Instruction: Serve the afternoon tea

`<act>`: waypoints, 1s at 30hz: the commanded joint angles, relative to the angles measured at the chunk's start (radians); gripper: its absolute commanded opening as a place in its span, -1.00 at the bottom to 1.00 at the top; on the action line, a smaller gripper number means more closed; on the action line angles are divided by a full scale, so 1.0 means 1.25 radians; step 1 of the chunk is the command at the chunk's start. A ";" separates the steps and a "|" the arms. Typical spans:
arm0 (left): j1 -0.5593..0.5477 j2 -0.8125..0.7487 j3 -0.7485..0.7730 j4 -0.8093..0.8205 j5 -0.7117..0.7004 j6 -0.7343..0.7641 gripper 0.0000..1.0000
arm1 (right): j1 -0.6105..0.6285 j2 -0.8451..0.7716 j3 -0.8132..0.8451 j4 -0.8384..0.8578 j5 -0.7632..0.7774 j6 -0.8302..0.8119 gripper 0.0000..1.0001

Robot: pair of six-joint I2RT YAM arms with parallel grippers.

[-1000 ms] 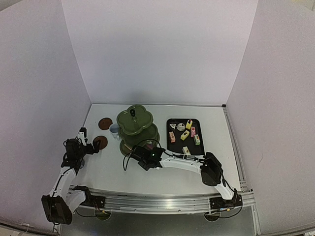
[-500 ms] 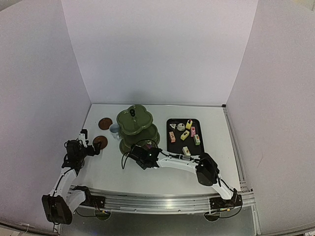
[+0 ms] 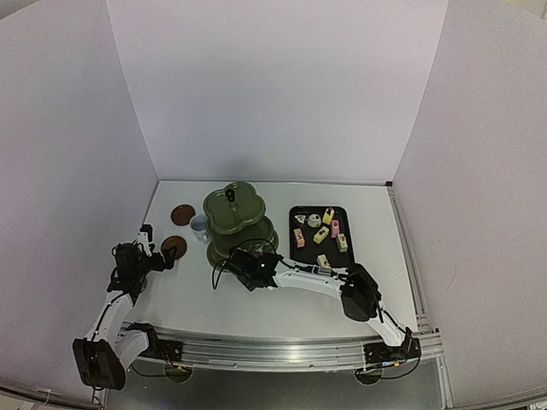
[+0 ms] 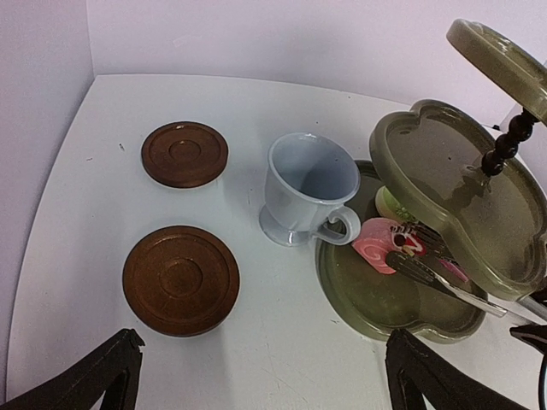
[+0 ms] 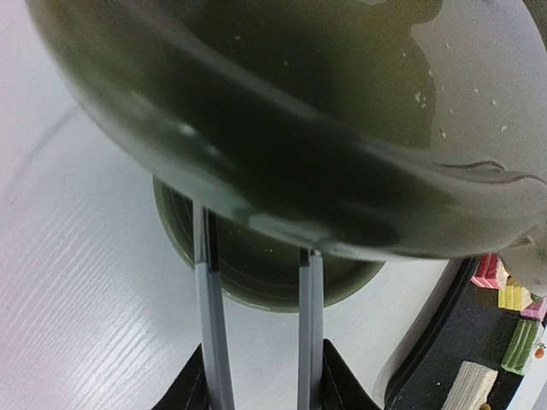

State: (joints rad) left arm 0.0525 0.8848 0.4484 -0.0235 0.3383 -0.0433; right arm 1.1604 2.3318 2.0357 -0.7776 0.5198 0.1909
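Top view first: the olive stand (image 3: 239, 224) sits left of centre on the tabletop (image 3: 372, 205), and the right gripper (image 3: 248, 266) is poked in at its bottom tier. The rest of the cakes (image 3: 321, 234) wait on the black tray (image 3: 346, 218), just right of the stand. The left gripper (image 3: 155, 246) hangs wide open by the near coaster (image 3: 174, 247), holding nothing.

Left wrist view: the pink roll cake (image 4: 380, 239) lies on the bottom tier, next to a green one (image 4: 389, 203), with the tips of the tongs (image 4: 427, 272) right up against it. The cup (image 4: 308, 186) stands on the tabletop touching that tier, not on either coaster.

Right wrist view: the right gripper (image 5: 261, 389) is clamped on the tongs, whose two arms run parted under the middle tier.

My take: let the tongs spread fully, then draw straight back and low. Lifting early hits the tier above, and swinging left bumps the cup.
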 commanded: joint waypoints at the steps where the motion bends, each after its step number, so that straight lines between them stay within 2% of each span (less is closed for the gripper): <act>1: 0.003 -0.004 -0.001 0.033 0.013 0.005 0.99 | -0.004 -0.030 0.022 0.016 0.009 0.022 -0.29; 12: 0.002 -0.003 -0.001 0.030 0.019 0.004 0.99 | -0.004 -0.079 -0.007 0.016 -0.007 0.055 -0.25; 17: 0.003 -0.004 0.000 0.030 0.018 0.007 0.99 | -0.004 -0.127 -0.065 0.015 -0.035 0.075 -0.26; 30: 0.003 -0.002 0.003 0.033 0.012 0.017 0.99 | -0.003 -0.279 -0.233 0.005 -0.218 0.067 -0.30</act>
State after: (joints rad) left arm 0.0525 0.8848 0.4480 -0.0235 0.3454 -0.0405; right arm 1.1564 2.1108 1.8086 -0.7748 0.3534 0.2676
